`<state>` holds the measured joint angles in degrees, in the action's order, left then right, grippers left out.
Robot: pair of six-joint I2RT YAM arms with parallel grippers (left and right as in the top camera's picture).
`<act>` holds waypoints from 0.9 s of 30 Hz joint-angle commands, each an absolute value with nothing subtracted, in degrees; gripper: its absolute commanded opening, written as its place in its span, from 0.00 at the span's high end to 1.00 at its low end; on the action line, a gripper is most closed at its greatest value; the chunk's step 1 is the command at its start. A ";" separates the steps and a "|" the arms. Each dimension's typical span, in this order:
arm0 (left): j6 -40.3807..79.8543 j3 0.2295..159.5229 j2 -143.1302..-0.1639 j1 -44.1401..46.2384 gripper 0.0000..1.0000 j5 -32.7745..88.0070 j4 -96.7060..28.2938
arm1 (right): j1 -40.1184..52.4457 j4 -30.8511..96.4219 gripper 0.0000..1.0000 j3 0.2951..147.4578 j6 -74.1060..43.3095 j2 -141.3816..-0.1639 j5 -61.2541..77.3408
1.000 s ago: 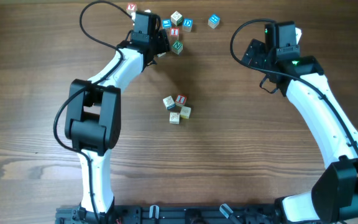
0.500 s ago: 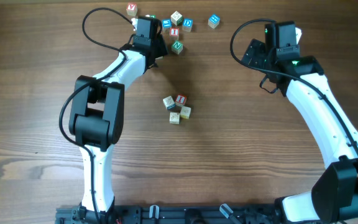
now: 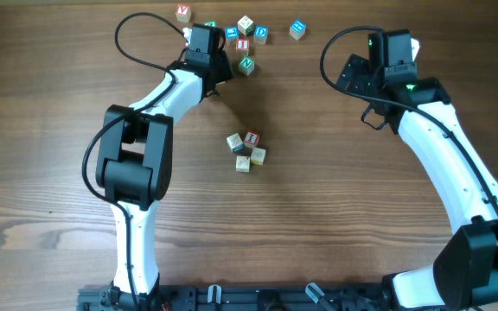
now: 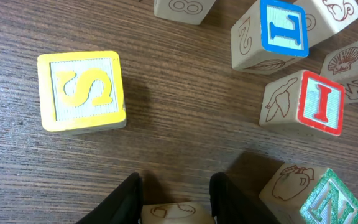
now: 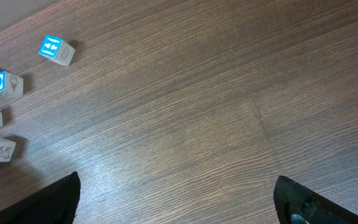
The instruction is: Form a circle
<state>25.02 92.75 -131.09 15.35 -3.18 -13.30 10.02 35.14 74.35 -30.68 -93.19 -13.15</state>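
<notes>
The circle [image 3: 245, 150] is a small cluster of letter cubes at mid-table, one with a red face. My left gripper [image 4: 177, 182] is at the far scatter of cubes, shut on a cream cube [image 4: 178, 213] with a brown drawing on it; both fingers press its sides. Around it lie a yellow S cube [image 4: 81, 92], a blue I cube [image 4: 272, 34], a red I cube [image 4: 306, 102] and a green N cube [image 4: 309, 196]. In the overhead view the left gripper [image 3: 218, 71] hides the held cube. My right gripper [image 5: 176, 180] stands wide open over bare wood, far from the circle.
More loose cubes sit at the table's far edge: a red Y cube [image 3: 183, 12], a blue D cube [image 3: 261, 34] and a lone blue cube [image 3: 297, 29]. The right arm [image 3: 422, 112] runs down the right side. A black cable [image 3: 137, 34] loops beside the left wrist.
My left gripper has closed on the cream cube, and the left arm has shifted slightly. The right arm and the central cluster have not moved.
</notes>
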 commanded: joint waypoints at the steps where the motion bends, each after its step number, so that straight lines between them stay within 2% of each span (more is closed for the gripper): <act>1: 24.21 92.86 -131.74 15.53 0.64 -3.75 -14.00 | 10.04 35.03 0.00 74.43 -30.00 -93.38 -13.93; 5: 24.23 92.86 -130.34 15.51 0.66 -3.73 -15.03 | 10.04 35.03 0.00 74.43 -30.00 -93.38 -13.93; 16: 24.23 92.86 -129.12 15.53 0.53 -3.73 -19.59 | 10.04 35.03 0.00 74.43 -30.02 -93.38 -13.93; 19: 24.21 92.86 -128.97 15.51 0.57 -3.73 -20.10 | 10.04 35.03 0.00 74.43 -30.02 -93.38 -13.93; 21: 24.21 92.86 -128.88 15.53 0.65 -3.73 -20.67 | 10.04 35.03 0.00 74.43 -30.02 -93.38 -13.93; 27: 20.97 92.88 -128.03 15.53 0.66 -3.75 -21.52 | 10.04 35.03 0.00 74.43 -30.00 -93.38 -13.93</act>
